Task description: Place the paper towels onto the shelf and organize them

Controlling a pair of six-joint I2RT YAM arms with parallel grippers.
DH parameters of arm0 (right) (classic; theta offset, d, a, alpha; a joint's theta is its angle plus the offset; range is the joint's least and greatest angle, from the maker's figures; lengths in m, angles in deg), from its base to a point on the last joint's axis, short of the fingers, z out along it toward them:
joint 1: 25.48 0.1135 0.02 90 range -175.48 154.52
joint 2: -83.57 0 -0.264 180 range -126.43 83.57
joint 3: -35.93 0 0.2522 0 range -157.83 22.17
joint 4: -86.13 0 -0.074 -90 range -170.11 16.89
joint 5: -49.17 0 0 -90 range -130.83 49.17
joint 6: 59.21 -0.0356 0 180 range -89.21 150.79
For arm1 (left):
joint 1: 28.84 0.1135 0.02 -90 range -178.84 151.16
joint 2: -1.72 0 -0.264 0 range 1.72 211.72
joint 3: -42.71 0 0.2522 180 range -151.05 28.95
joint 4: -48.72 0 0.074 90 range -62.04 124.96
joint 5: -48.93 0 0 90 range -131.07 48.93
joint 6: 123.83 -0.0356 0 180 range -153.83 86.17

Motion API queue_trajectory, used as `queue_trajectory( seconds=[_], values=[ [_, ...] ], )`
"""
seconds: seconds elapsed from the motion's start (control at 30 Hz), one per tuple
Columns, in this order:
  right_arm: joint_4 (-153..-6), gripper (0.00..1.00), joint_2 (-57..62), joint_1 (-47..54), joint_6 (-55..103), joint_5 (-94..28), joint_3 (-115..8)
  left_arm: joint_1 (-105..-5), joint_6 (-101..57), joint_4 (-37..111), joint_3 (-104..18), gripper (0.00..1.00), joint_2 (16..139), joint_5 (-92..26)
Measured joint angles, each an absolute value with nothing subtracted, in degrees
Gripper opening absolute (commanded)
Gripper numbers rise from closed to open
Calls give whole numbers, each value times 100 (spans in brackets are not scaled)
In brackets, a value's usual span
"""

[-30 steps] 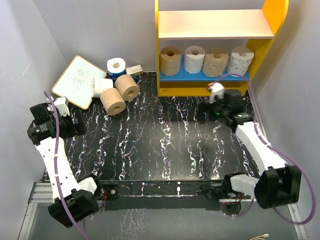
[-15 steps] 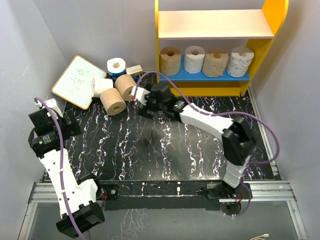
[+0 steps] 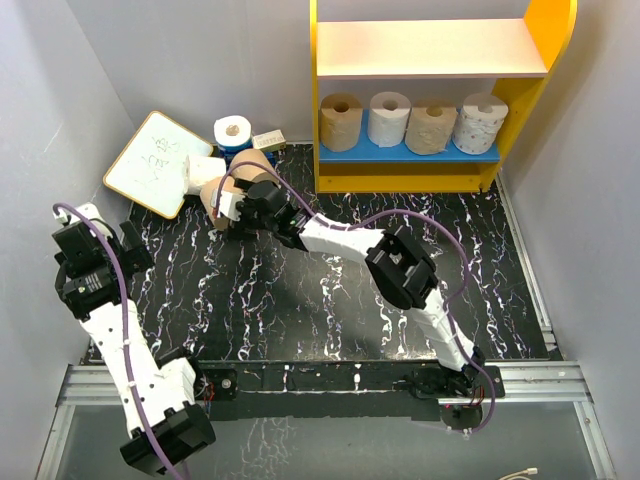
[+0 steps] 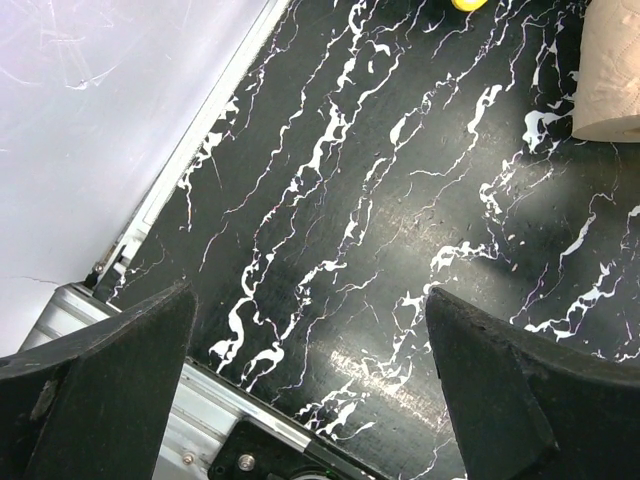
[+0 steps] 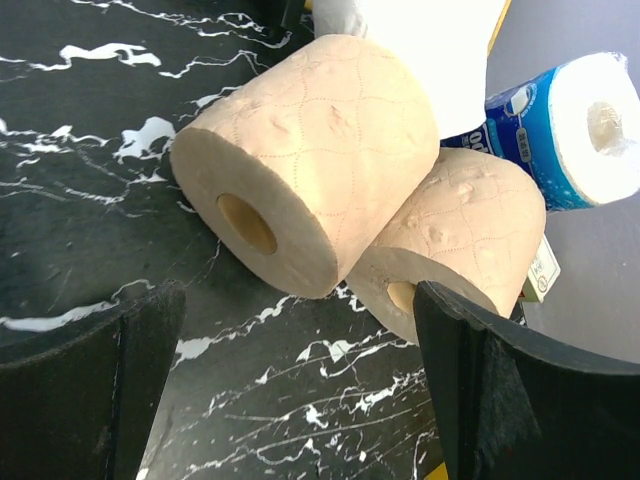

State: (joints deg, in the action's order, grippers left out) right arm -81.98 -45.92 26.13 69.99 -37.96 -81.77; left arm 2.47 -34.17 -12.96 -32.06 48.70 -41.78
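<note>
The left end effector [image 4: 310, 320], fingers apart and empty, hangs over the table [image 4: 380, 200] far left of the shelf [image 3: 400, 183], its arm folded upright. The right arm reaches leftward away from the shelf; the right end effector [image 5: 300, 330], fingers spread, faces two tan rolls [image 5: 300, 170] lying touching just ahead. Beyond them lies a blue-wrapped roll [image 5: 560, 120]. Four rolls [image 3: 388, 118] line the shelf's blue lower board.

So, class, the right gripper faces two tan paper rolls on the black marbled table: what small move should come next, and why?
Probably ease the open right gripper forward until its jaws straddle the nearer tan paper roll: that roll lies on its side just ahead, untouched, between the spread jaws' line.
</note>
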Motion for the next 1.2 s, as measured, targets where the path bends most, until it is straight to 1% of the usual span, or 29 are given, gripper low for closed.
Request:
queue_trajectory(
  seconds=[0.13, 0.47, 0.63, 0.7, 0.77, 0.83, 0.87, 0.9, 1.0, 1.2],
  values=[
    [-8320, 95, -4931, 2583, 6962, -3866, -8498, 253, -3415, -1296, -3206, 98, 4758, -4178],
    [-8696, 94, -5298, 2567, 6929, -4030, -8590, 319, -3413, -1285, -3204, 98, 4566, -4174],
    [-8832, 86, -5580, 2567, 6791, -4064, -8953, 349, -3415, -1283, -3206, 98, 4575, -4174],
    [-8917, 80, -5700, 2567, 6741, -4078, -9099, 369, -3415, -1281, -3204, 98, 4590, -4171],
    [-8956, 72, -5781, 2567, 6717, -4095, -9209, 376, -3415, -1281, -3204, 98, 4608, -4171],
    [-9002, 62, -5894, 2567, 6711, -4089, -9351, 391, -3415, -1281, -3204, 98, 4616, -4167],
    [-9046, 55, -5951, 2567, 6713, -4089, -9410, 404, -3415, -1281, -3204, 98, 4616, -4167],
    [-9092, 45, -6006, 2567, 6708, -4089, -9449, 410, -3415, -1281, -3204, 98, 4616, -4167],
    [-9192, 1, -6122, 2594, 6702, -4091, -9467, 428, -3415, -1281, -3204, 98, 4616, -4161],
    [-9269, 0, -6117, 2583, 6332, -4235, -9471, 443, -3419, -1261, -3204, 98, 4649, -4143]
  ],
)
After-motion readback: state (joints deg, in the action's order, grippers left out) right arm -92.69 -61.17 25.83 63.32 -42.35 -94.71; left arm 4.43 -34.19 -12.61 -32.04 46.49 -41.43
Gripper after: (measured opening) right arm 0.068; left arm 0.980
